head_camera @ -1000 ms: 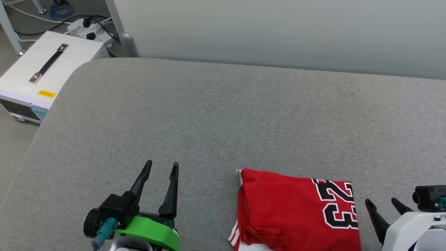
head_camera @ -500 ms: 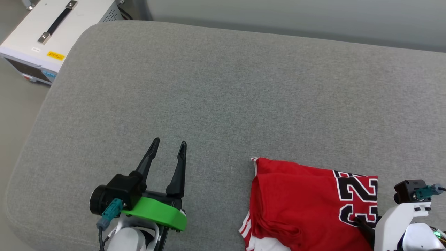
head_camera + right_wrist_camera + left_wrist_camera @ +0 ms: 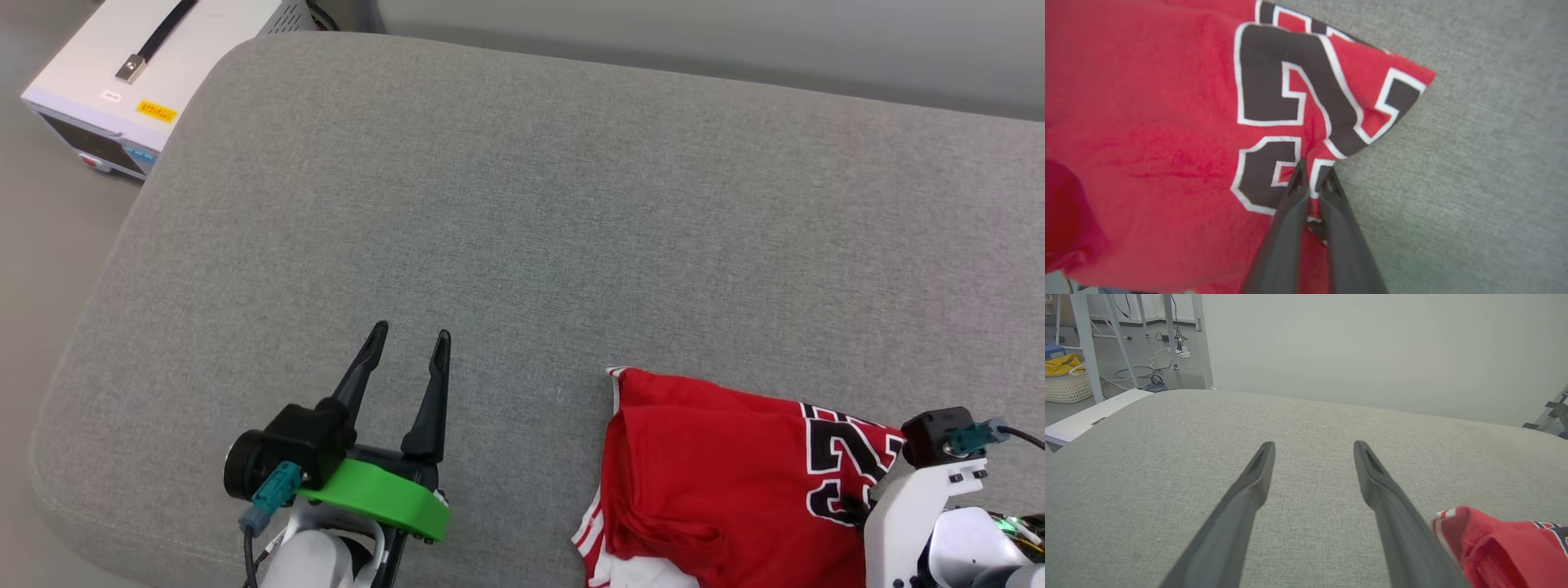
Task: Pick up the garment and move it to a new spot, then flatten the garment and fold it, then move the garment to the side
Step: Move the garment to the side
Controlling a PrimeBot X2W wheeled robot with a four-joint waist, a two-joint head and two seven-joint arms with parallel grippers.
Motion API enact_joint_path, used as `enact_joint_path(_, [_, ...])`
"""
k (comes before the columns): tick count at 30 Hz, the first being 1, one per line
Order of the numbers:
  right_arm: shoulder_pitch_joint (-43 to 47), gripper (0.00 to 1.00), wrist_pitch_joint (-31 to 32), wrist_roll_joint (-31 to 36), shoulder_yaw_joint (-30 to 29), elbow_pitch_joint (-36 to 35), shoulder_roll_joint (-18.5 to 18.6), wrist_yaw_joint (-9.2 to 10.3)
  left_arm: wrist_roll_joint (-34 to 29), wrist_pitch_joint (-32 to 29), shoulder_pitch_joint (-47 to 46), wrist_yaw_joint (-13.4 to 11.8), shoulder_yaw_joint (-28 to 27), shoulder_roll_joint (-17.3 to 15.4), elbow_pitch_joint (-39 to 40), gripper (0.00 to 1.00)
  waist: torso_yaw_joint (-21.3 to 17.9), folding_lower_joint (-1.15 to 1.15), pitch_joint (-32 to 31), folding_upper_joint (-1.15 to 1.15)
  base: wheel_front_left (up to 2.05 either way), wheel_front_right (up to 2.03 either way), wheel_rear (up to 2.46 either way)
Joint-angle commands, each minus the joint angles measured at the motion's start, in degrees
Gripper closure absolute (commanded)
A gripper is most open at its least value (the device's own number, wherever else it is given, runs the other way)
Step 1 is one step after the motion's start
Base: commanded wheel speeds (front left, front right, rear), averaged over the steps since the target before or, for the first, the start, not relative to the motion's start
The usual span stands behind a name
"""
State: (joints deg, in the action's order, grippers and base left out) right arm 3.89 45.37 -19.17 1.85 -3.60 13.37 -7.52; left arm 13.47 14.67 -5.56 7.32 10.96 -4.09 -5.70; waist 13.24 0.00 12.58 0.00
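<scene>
As the head view shows it – garment: the garment lies folded over itself at the near right of the grey padded bench, with its near edge cut off by the frame.
Head view, left end effector: the left end effector hovers released over bare bench, well apart from the cloth, its fingers pointing away from the robot.
Head view, right end effector: the right end effector sits at the garment's right edge on the "23" print, its fingers mostly hidden by the white wrist.
Left wrist view: the fingers are spread wide with nothing between them, and a red corner of the garment shows at lower right.
Right wrist view: the fingers are clenched on a pinch of the garment at the edge of the print, and the cloth puckers toward the tips.
Progress: I judge the folding is done and the move to the side is at the grasp. Only setting aside is left.
Long axis: the digits lie on their sides, one behind the other from far to near – so the shirt's length probably runs left to right across the bench. I cannot tell which end is the neck.
</scene>
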Motion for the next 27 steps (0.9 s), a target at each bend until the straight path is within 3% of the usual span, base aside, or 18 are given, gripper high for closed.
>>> enact_joint_path(1, [-0.36,1.00,-0.50,0.70,0.89,1.42,0.41,0.03,0.48,0.33,-0.51,0.16,0.59,-0.33,-0.22,0.00,-1.00,0.00,-1.00,0.00,0.00,0.00,0.00])
enact_joint_path(12, [-3.47,1.00,-4.44,6.08,5.21,-5.88,10.05,0.03,0.48,0.33,1.19,0.16,3.09,-1.55,0.46,0.00,-9.60,0.00,-4.75,0.00,0.00,0.00,0.00])
enact_joint_path(18, [-6.24,1.00,-4.18,7.29,6.38,-9.05,18.84,0.03,0.82,0.33,1.14,0.16,4.80,-1.92,3.01,0.00,-16.90,0.00,-3.35,0.00,0.00,0.00,0.00])
enact_joint_path(27, [-13.99,1.00,-5.86,3.96,8.01,-4.23,30.83,0.03,-0.35,0.33,-2.32,0.16,7.45,-3.95,7.00,0.00,-27.11,0.00,3.33,0.00,0.00,0.00,0.00])
